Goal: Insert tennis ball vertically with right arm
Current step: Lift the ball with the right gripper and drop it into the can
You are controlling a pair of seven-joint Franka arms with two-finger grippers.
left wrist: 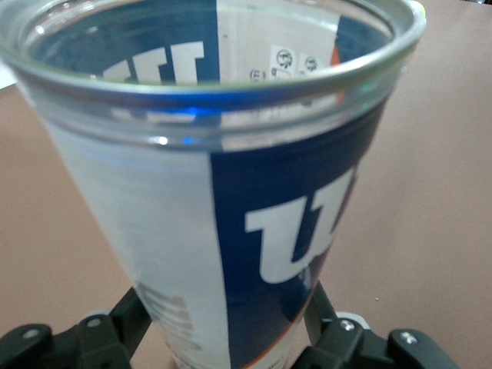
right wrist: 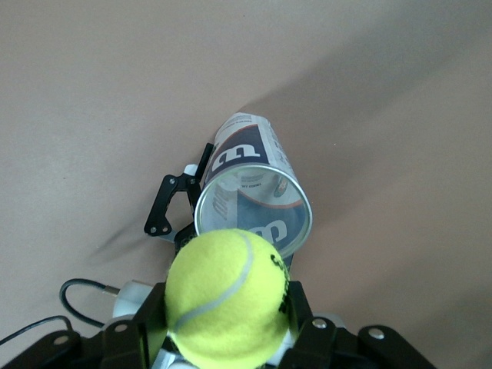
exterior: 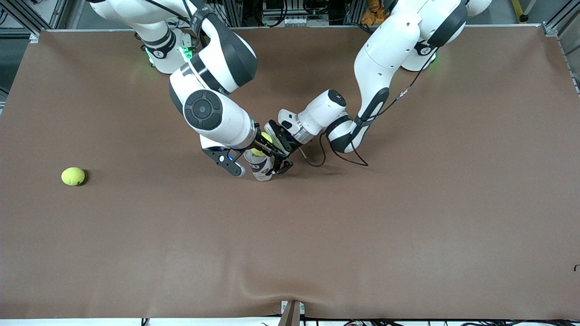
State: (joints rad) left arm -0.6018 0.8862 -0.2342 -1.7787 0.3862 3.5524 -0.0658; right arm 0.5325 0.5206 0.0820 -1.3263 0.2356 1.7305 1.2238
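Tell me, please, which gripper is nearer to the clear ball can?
Left. The left gripper has its fingers on either side of the ball can, low on its body. The right gripper is over the can's open mouth, holding a tennis ball.

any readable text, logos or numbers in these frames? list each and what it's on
Large white "W" logo, only partly in view: on the blue label of the clear tube, also seen from the right wrist.
Small symbols and fine print, seen through the tube's open mouth: too small to read.
Black marking on the held tennis ball: unreadable.
Loose tennis ball: no text visible.
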